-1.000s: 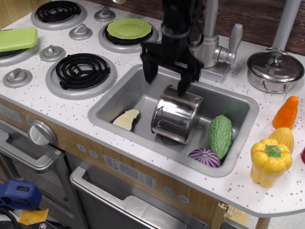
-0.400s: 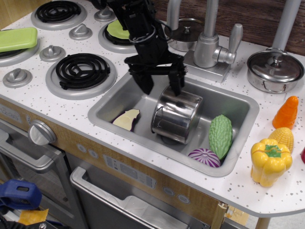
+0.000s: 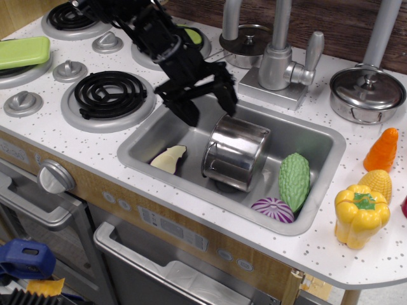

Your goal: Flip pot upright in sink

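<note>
So the arm swung way over to the left since a second ago, now reaching in from the far-left burners. The black two-finger gripper has its fingers spread wide, gripping nothing, right finger just at the far rim of the shiny stainless-steel cylindrical pot. Pot hasn't budged: tipped over in the middle of the grey rectangular sink basin, between the eggplant slice and the bumpy green gourd. Looks like it's lining up a grasp. Next it probably needs to clamp that rim and rotate.
</note>
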